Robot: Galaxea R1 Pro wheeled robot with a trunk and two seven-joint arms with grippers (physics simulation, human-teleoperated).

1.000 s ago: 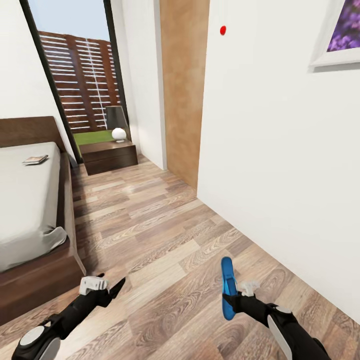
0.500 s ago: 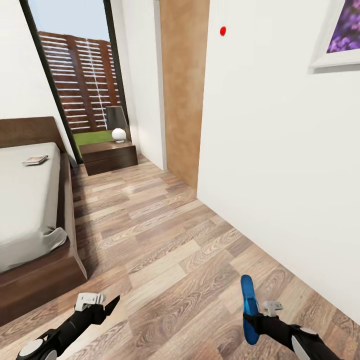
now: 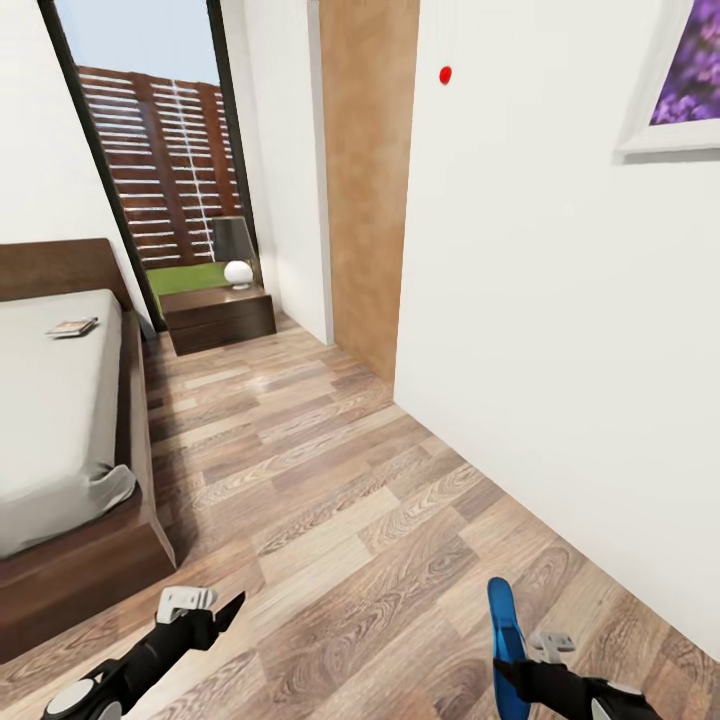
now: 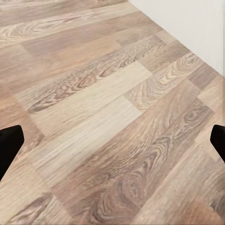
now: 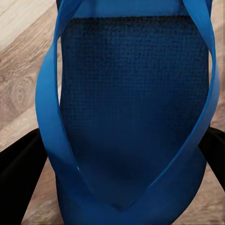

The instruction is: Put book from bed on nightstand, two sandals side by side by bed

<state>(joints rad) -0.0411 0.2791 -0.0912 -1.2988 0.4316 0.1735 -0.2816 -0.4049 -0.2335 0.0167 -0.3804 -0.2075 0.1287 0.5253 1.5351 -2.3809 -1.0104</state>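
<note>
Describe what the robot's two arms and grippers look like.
Both arms are slim and black with grey-white rounded joint covers. The left gripper has a white angular block at its wrist and tapered black jaws. The right gripper carries a similar white bracket.

Book (image 3: 71,327) flat on bed (image 3: 50,420) nr headboard; blue sandal (image 3: 507,640) on edge, clamped in right gripper (image 3: 520,660).

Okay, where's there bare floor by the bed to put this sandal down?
The wood floor lies bare between the bed and the white wall, up to the nightstand. The right end effector holds the blue sandal. The book lies on the mattress.
</note>
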